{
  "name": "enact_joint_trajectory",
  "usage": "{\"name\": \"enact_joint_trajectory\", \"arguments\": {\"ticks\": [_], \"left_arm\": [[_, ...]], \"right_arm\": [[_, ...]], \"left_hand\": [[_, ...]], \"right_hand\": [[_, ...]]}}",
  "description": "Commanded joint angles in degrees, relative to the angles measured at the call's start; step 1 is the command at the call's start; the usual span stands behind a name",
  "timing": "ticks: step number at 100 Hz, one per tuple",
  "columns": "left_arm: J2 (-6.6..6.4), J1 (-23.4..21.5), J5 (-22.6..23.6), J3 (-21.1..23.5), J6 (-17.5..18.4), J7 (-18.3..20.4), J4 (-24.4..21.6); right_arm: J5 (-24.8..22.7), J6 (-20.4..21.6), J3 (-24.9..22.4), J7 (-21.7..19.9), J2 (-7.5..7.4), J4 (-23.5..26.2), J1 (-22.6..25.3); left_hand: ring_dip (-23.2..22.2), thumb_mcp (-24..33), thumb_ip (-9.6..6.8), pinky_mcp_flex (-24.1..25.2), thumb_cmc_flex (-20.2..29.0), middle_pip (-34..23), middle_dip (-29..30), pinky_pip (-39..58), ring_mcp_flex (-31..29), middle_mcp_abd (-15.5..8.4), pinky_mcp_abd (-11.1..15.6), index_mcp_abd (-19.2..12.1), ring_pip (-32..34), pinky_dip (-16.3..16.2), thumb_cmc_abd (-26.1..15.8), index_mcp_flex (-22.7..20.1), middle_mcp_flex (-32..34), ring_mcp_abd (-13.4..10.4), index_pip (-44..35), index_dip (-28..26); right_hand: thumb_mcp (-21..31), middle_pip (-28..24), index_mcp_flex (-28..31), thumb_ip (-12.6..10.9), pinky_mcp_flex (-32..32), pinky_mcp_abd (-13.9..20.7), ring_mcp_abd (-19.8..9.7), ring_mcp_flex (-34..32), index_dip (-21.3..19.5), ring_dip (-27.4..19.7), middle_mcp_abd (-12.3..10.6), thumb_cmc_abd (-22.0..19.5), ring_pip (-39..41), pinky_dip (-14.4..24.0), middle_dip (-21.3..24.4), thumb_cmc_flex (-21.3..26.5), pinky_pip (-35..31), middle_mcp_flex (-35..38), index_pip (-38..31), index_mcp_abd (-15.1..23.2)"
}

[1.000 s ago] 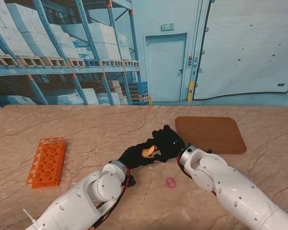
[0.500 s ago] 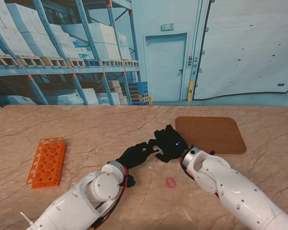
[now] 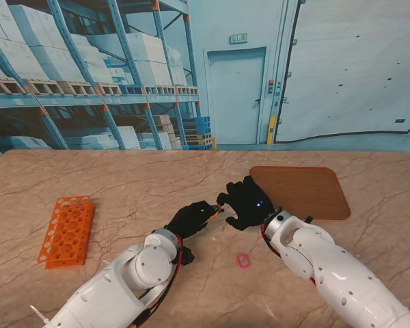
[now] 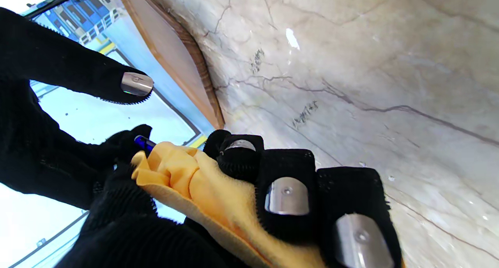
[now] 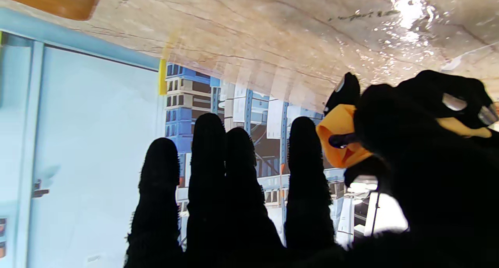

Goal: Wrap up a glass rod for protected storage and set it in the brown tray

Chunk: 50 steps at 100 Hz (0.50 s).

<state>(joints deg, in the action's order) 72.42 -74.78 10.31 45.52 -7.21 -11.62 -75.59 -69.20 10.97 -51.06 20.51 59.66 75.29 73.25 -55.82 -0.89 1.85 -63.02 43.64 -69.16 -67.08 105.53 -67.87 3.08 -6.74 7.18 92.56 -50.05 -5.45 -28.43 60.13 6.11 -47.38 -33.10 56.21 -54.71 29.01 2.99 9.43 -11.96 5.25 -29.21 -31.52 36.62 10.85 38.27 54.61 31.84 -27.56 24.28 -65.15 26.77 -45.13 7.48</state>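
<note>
My left hand [image 3: 191, 219] is shut on a yellow cloth [image 4: 195, 182] rolled around the glass rod. Only the rod's dark blue tip [image 4: 144, 143] sticks out of the roll, also visible in the right wrist view as a blue tip [image 5: 341, 140] inside the yellow cloth [image 5: 339, 124]. In the stand view the bundle is mostly hidden by the glove. My right hand [image 3: 247, 201] is open with straight fingers [image 5: 234, 190], just to the right of the left hand and close to the rod's tip. The brown tray [image 3: 301, 191] lies flat to the right of it, holding nothing.
An orange tube rack [image 3: 67, 231] lies at the left of the marble table [image 3: 123, 184]. A small pink rubber band [image 3: 243, 260] rests on the table nearer to me, between the two forearms. The tray's edge [image 4: 175, 53] shows beyond the left hand's fingers.
The hands were pressed together around the yellow bundle; the right hand has let go and moved away toward the tray. The left hand keeps the bundle and has closed over it.
</note>
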Motion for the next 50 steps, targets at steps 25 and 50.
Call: {"name": "enact_joint_trajectory", "arguments": {"ticks": [25,50], "left_arm": [[0.48,-0.1,1.4,-0.2,2.2,-1.1,0.8],[0.32,-0.1,3.2,-0.4,3.7,-2.0,1.0]], "right_arm": [[-1.9,-0.7,-5.2,0.7,-0.63,3.4,4.6],[-1.9,-0.3,-9.1,0.4,-0.55,5.7,8.0]], "left_hand": [[0.7,16.5,2.32,-1.4,-0.1,-3.4,0.3,14.5,-4.7,-4.5,10.0,-7.9,4.7,-1.0,15.0,-7.0,3.2,1.8,-7.0,1.4],[1.1,25.2,4.36,-1.4,6.0,-3.9,0.7,14.5,-4.8,-6.2,10.6,-10.4,4.7,-0.5,24.0,-8.4,3.8,0.9,-11.7,5.4]], "right_hand": [[-1.1,0.8,-1.5,-2.5,-1.2,0.0,-0.2,1.8,-0.4,-0.7,1.3,-1.6,-1.4,0.0,0.7,-1.8,0.9,-2.1,1.3,-1.7],[-0.2,1.2,0.2,-2.4,-0.9,0.1,0.0,1.4,-0.6,-0.8,1.3,-1.5,-1.6,0.0,0.9,-1.0,0.9,-1.3,1.2,-1.4]]}}
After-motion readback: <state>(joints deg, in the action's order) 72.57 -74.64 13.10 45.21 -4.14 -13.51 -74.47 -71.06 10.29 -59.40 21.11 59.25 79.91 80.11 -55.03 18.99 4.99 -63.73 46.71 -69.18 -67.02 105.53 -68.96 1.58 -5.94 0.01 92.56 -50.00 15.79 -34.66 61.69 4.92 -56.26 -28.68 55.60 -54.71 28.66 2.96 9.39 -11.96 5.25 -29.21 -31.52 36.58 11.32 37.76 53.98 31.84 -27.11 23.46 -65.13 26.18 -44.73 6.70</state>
